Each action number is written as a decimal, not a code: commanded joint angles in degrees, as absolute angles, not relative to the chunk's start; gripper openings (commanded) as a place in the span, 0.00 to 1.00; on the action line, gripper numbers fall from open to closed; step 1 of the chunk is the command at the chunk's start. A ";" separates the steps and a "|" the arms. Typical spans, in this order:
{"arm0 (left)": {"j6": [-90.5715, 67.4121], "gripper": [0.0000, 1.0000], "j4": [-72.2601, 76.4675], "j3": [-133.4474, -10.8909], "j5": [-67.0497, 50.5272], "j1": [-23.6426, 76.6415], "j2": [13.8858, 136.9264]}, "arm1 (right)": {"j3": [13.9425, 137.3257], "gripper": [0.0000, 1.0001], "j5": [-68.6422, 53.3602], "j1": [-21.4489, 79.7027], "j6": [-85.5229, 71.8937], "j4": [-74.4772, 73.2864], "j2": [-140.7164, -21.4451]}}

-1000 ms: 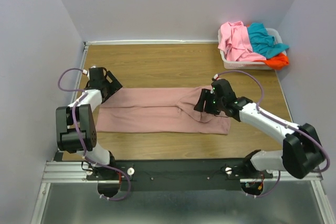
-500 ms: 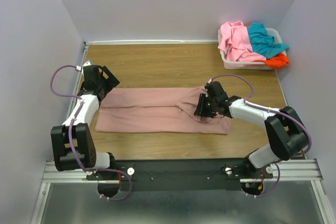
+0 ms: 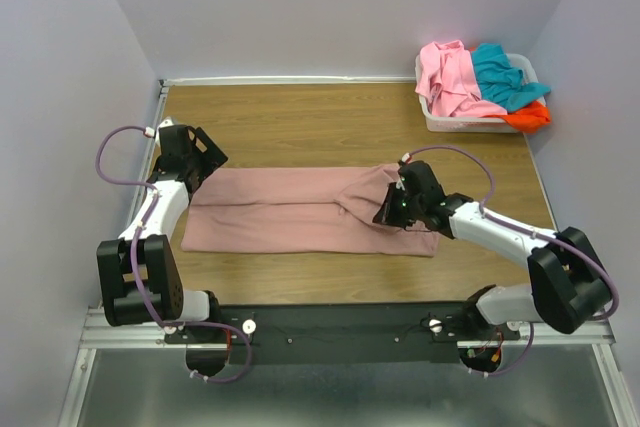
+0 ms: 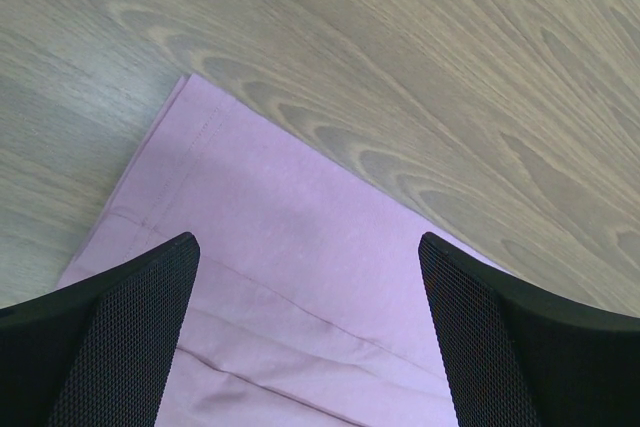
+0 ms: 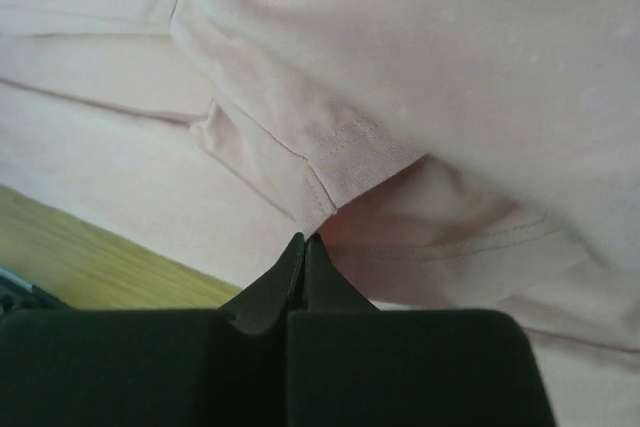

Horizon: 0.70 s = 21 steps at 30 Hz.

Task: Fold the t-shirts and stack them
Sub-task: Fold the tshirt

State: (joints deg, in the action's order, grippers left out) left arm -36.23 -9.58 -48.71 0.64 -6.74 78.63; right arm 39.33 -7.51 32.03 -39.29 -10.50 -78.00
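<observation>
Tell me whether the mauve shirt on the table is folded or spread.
Partly folded: the mauve shirt lies as a long narrow band, with layers overlapping near its right end.

in the top view the right end of the mauve t-shirt (image 3: pixel 290 209) is partly covered by the right gripper (image 3: pixel 385 215); whether the sleeve hem (image 5: pixel 350 157) is caught in its closed tips cannot be settled; lower layers of the piled t-shirts (image 3: pixel 452 77) are hidden

Logged my left arm (image 3: pixel 160 209) reaching forward along the left side, with the left gripper (image 4: pixel 308 239) pointed down, jaws spread wide and holding nothing. My right arm (image 3: pixel 500 232) stretched forward and inward, wrist low. The right gripper (image 5: pixel 303 239) was pinched tight on a hem of the mauve t-shirt (image 5: pixel 430 57).
</observation>
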 commanded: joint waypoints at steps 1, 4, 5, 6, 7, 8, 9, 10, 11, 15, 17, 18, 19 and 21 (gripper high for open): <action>-36.39 0.98 -9.85 -47.81 1.67 -6.85 77.87 | 36.04 0.00 -9.49 34.62 -42.44 -9.93 -73.76; -36.39 0.98 -9.58 -47.90 1.58 -6.86 78.40 | 34.72 0.00 -8.27 37.08 -44.73 -9.41 -71.46; -36.30 0.98 -9.58 -47.99 1.41 -6.86 78.49 | 33.85 0.00 -7.57 38.92 -46.65 -9.23 -70.24; -36.30 0.98 -9.67 -48.08 1.23 -6.86 78.57 | 33.32 0.00 -6.69 39.98 -47.63 -8.97 -69.62; -36.30 0.98 -9.49 -47.99 1.14 -6.77 78.75 | 32.61 0.01 -4.24 41.90 -49.55 -8.18 -68.48; -36.30 0.98 -9.41 -48.08 1.14 -6.85 78.92 | 31.91 0.01 -3.44 42.71 -50.18 -7.39 -67.94; -36.30 0.98 -9.40 -48.08 1.23 -6.86 78.93 | 30.16 0.01 -2.91 43.32 -50.88 -6.51 -67.50; -36.21 0.98 -9.49 -48.08 1.23 -6.86 79.10 | 29.36 0.02 -1.94 43.77 -51.76 -5.37 -67.33; -36.12 0.98 -9.49 -48.16 1.32 -6.86 79.19 | 28.66 0.02 -1.85 44.47 -53.07 -4.75 -67.06; -36.12 0.98 -9.49 -48.25 1.32 -6.77 79.63 | 27.25 0.29 -0.53 46.84 -53.44 -3.34 -67.76; -36.12 0.98 -9.49 -48.34 1.06 -6.68 79.98 | 27.95 0.48 -2.10 47.20 -50.29 -3.43 -67.85; -36.04 0.98 -9.49 -48.51 1.05 -6.77 80.15 | 28.21 0.53 -2.98 47.28 -48.97 -3.78 -67.24; -35.86 0.99 -9.49 -48.69 0.97 -6.77 80.59 | 29.52 0.55 -3.68 47.29 -46.34 -5.43 -66.80; -35.77 0.98 -9.49 -48.95 0.70 -6.77 81.12 | 31.63 0.59 -1.95 47.29 -43.78 -8.51 -65.40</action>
